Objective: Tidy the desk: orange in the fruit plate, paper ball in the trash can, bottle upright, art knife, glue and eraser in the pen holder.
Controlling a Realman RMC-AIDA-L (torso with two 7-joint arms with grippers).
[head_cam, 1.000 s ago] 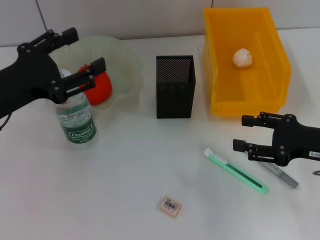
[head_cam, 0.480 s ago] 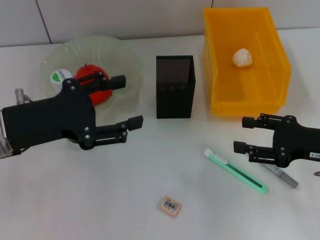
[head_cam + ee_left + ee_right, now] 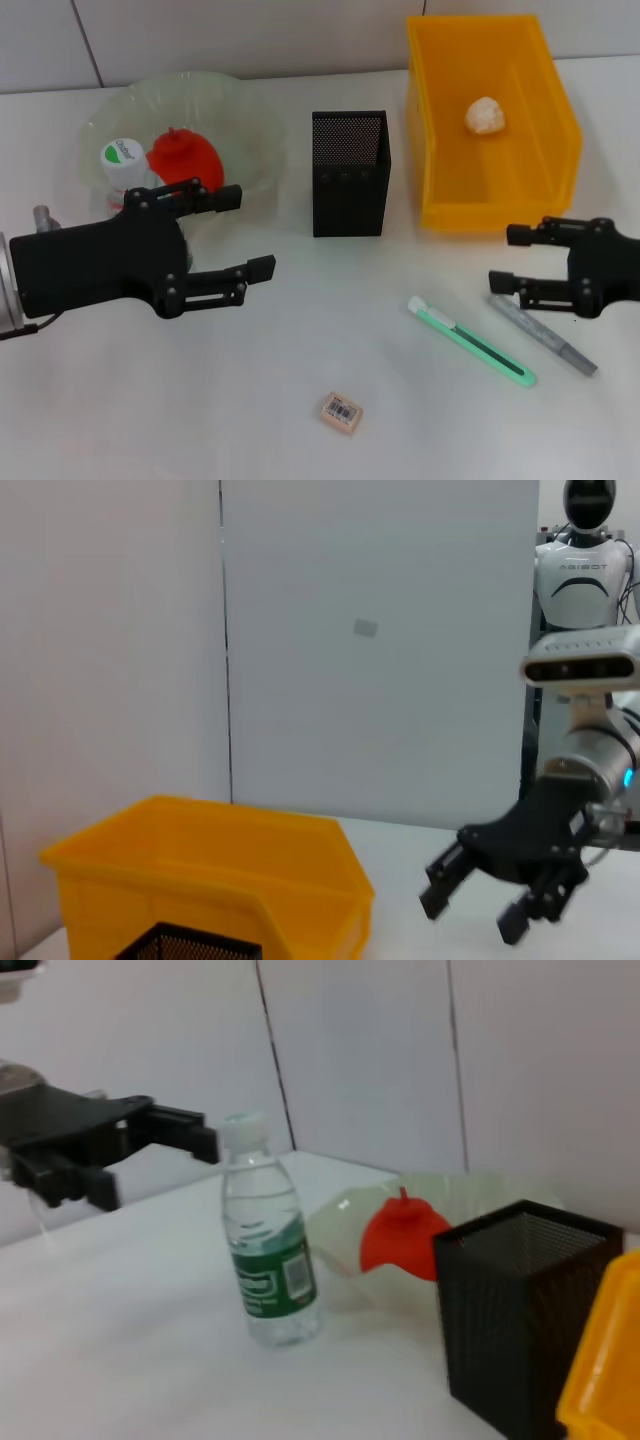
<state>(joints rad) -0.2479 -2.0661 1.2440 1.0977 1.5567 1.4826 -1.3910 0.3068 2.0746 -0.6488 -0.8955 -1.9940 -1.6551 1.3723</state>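
Note:
The bottle (image 3: pixel 121 160) stands upright by the fruit plate (image 3: pixel 250 125), its lower part hidden behind my left arm; the right wrist view shows the whole bottle (image 3: pixel 270 1270). My left gripper (image 3: pixel 250 232) hangs open and empty just right of it. The orange (image 3: pixel 183 155) lies in the plate. The paper ball (image 3: pixel 485 115) is inside the trash can (image 3: pixel 545 150). The green art knife (image 3: pixel 470 340), a grey glue stick (image 3: pixel 545 335) and the eraser (image 3: pixel 341 412) lie on the table. My right gripper (image 3: pixel 505 258) is open above the glue's far end. The pen holder (image 3: pixel 348 175) stands mid-table.
The left wrist view shows the trash can (image 3: pixel 210 880), the pen holder's rim (image 3: pixel 190 945) and my right gripper (image 3: pixel 470 920) farther off. Beyond the bottle, the right wrist view shows my left gripper (image 3: pixel 165 1168).
My left gripper swung off the bottle to the right and then drew back a little. The right gripper shifted right, uncovering the grey stick.

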